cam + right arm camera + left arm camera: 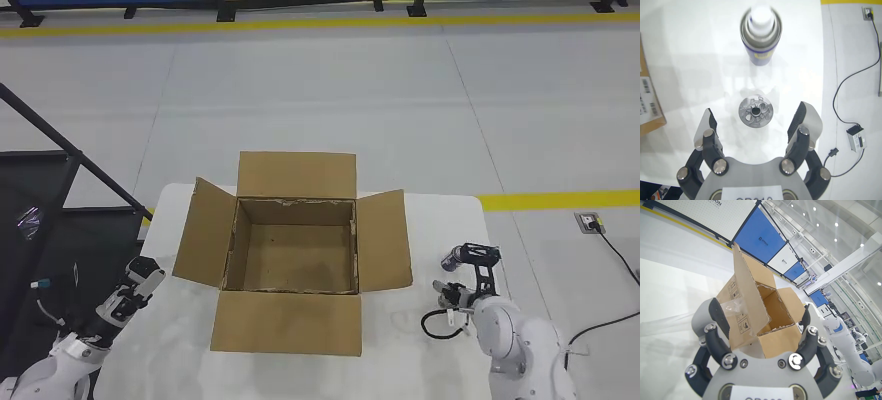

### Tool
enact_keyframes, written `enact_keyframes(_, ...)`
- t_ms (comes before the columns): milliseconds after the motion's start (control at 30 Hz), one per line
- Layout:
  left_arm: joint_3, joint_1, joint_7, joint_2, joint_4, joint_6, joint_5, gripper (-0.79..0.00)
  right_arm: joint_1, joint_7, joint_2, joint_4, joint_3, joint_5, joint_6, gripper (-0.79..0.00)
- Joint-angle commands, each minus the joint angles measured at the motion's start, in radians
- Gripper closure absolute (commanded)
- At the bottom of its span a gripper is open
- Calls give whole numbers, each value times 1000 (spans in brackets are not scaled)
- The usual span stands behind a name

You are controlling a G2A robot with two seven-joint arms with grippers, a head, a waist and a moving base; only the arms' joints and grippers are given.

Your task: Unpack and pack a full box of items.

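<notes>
- at the centre of the top view, the cardboard box (290,255) sits on the white worktop (400,350). all four flaps are folded outward and its bare brown floor is on show.
- low on the left of that frame, the left gripper (145,272) is by the worktop's left edge, near the box's left flap but apart from it.
- seen from its own wrist, the left gripper (761,309) has its jaws spread wide with nothing between them. it faces the cardboard box (780,340) from the side, where one flap stands tall and a scrap of clear tape (734,307) hangs off the cardboard.
- right of the box, in the lower right of the top view, the right gripper (455,292) is over the worktop, clear of the right flap.
- its wrist view looks straight down: the right gripper (755,110) has its jaws apart, and a round metal part (758,116) lies flat on the worktop under the gap, touching neither pad.
- just beyond the part stands a spray can (761,37), upright, with a blue body and white cap. in the top view the can (452,260) is just above the gripper.
- a labelled corner of the box (647,98) shows beside them.
- on the floor at the right of the top view run a yellow line (560,200) and a socket (588,222). a black cable (853,79) leads to a small grey unit (856,139).
</notes>
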Motion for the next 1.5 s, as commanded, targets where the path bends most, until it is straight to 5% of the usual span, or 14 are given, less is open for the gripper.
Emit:
enact_keyframes(0,0,0,0,0,0,0,0,-785,-17,-33,1,-111,18,68,-25,-785)
enact_keyframes(167,0,0,0,0,0,0,0,-785,11,-16,7,-260,31,168,-75,-785)
enact_keyframes(267,0,0,0,0,0,0,0,-785,90,56,12,-233,24,352,-175,-785)
enact_keyframes(567,0,0,0,0,0,0,0,-785,449,228,32,284,-1,718,-337,-785)
enact_keyframes(967,0,0,0,0,0,0,0,-785,668,278,50,698,-103,833,-430,-785)
enact_keyframes(1133,0,0,0,0,0,0,0,-785,701,266,57,756,-133,843,-404,-643)
enact_keyframes(1233,0,0,0,0,0,0,0,-785,706,265,62,777,-142,867,-412,-379)
enact_keyframes(1300,0,0,0,0,0,0,0,-785,706,268,66,783,-146,881,-411,-274)
enact_keyframes(1467,0,0,0,0,0,0,0,-785,695,276,76,775,-152,914,-394,-203)
